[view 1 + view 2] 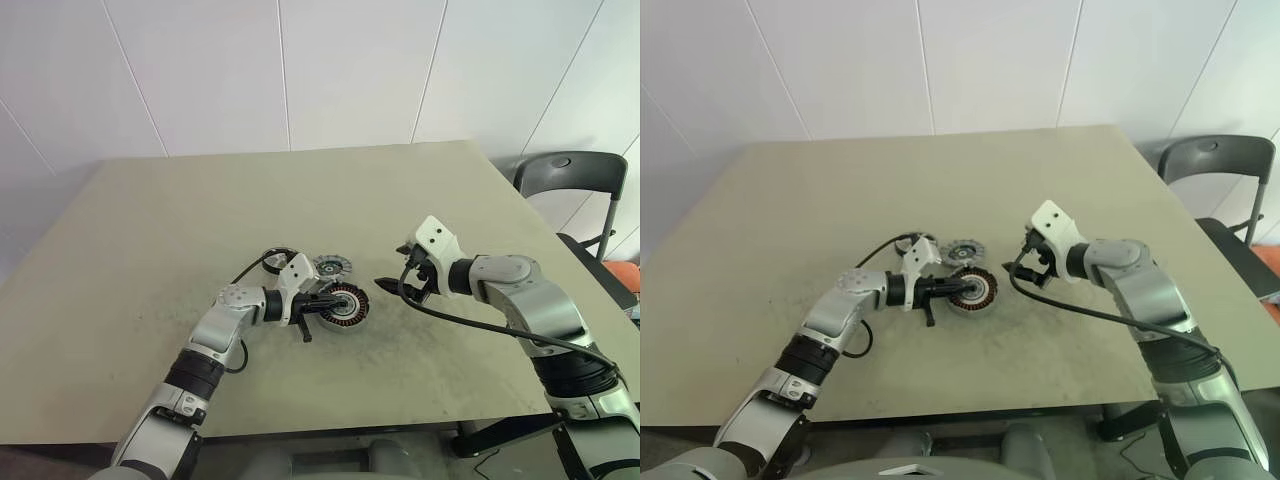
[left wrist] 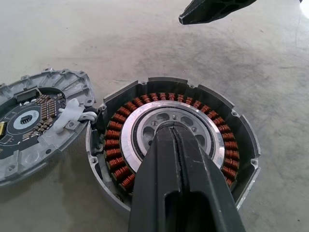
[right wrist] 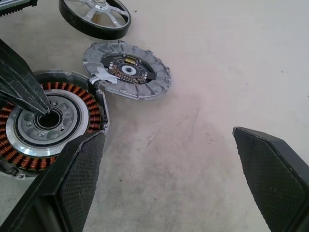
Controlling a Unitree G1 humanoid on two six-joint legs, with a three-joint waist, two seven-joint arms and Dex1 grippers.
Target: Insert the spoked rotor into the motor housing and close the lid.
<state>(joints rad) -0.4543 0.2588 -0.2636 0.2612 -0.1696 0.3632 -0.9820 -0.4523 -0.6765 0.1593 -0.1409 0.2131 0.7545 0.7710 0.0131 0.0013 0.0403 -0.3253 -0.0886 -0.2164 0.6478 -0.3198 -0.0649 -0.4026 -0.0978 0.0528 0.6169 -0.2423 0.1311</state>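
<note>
Head view: the motor housing sits mid-bench. The lid lies just beside it at 11 o'clock; the spoked rotor lies further along at 10 o'clock.
Left wrist view: the left pincer is closed, tips in the housing's metal hub.
Right wrist view: the right pincer is wide open, holding nothing, over bare bench near the housing.

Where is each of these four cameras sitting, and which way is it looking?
Left and right eye views: on the head, looking forward and down at the table; both arms show.
Left wrist view: on the left arm, looking along the shut left gripper into the motor housing.
Right wrist view: on the right arm, between the open right gripper fingers.
Both wrist views share the housing and the lid.
</note>
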